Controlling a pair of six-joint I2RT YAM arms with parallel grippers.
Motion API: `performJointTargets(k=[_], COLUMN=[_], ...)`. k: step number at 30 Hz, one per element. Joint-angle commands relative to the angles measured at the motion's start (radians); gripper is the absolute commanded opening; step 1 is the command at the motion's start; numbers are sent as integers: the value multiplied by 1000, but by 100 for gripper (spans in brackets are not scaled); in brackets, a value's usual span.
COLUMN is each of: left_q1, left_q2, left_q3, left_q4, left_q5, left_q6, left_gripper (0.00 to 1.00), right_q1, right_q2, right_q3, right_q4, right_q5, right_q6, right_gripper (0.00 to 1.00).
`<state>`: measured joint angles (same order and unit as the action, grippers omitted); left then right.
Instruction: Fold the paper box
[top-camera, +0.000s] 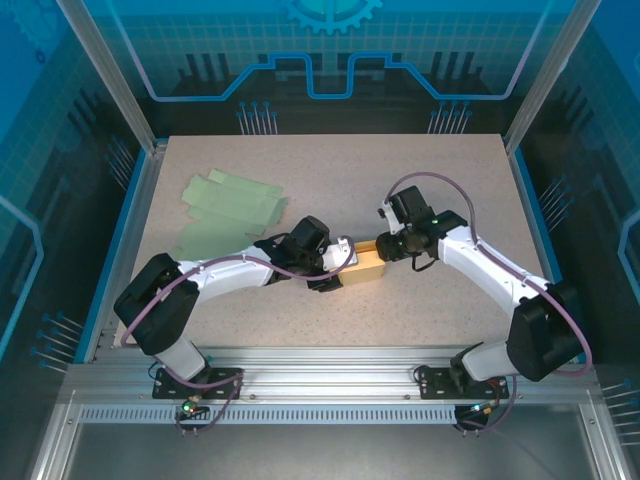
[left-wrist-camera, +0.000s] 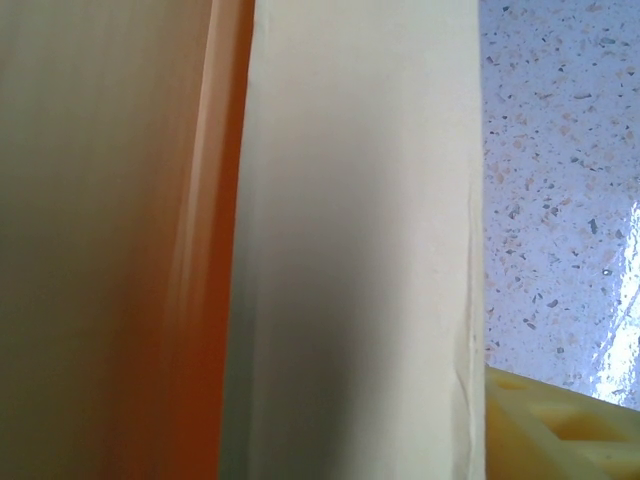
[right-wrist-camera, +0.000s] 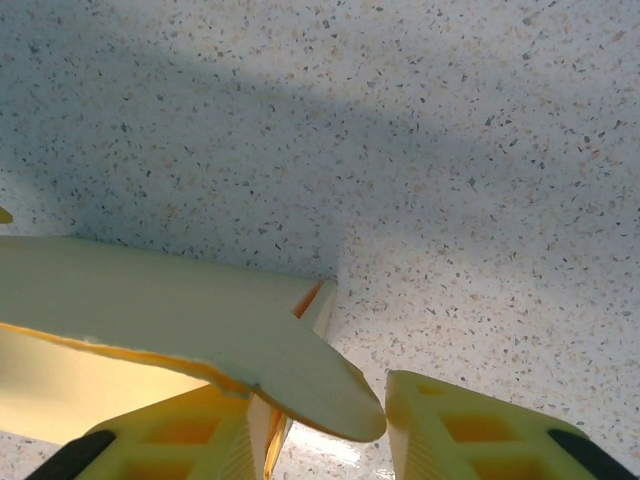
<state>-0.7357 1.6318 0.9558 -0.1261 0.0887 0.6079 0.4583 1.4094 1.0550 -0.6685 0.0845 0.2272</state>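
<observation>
The yellow paper box (top-camera: 366, 265) lies at the table's middle between both grippers. My left gripper (top-camera: 334, 266) is at its left end. In the left wrist view a pale box wall (left-wrist-camera: 360, 250) stands right against the camera, and one yellow finger (left-wrist-camera: 560, 430) presses its right edge, and the jaws are partly open across the box. My right gripper (top-camera: 386, 247) is at the box's right end. There its jaws (right-wrist-camera: 335, 425) stand partly apart, with bare table showing between them. A rounded flap (right-wrist-camera: 220, 325) lies over the left finger (right-wrist-camera: 170, 440), and its tip reaches the right finger (right-wrist-camera: 470, 430).
Several flat green paper sheets (top-camera: 230, 205) lie at the back left of the speckled table (top-camera: 450, 170). Blue rails and enclosure posts (top-camera: 140, 190) border the table on both sides.
</observation>
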Motion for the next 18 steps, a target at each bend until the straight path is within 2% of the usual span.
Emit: performJointTargets(k=[1, 13, 18], left_q1=[4, 5, 4], left_q2=[-15, -16, -16], left_q3=[8, 10, 12], left_q4=[-18, -19, -22], left_q5=[-10, -11, -12], left_q6=[17, 17, 17], left_gripper=[68, 68, 68], right_q1=[13, 33, 35], right_q2=[5, -18, -5], right_q3=[33, 57, 59], right_q4=[3, -25, -27], right_q5=[-26, 3, 5], right_q6=[-6, 1, 8], right_gripper=[34, 36, 29])
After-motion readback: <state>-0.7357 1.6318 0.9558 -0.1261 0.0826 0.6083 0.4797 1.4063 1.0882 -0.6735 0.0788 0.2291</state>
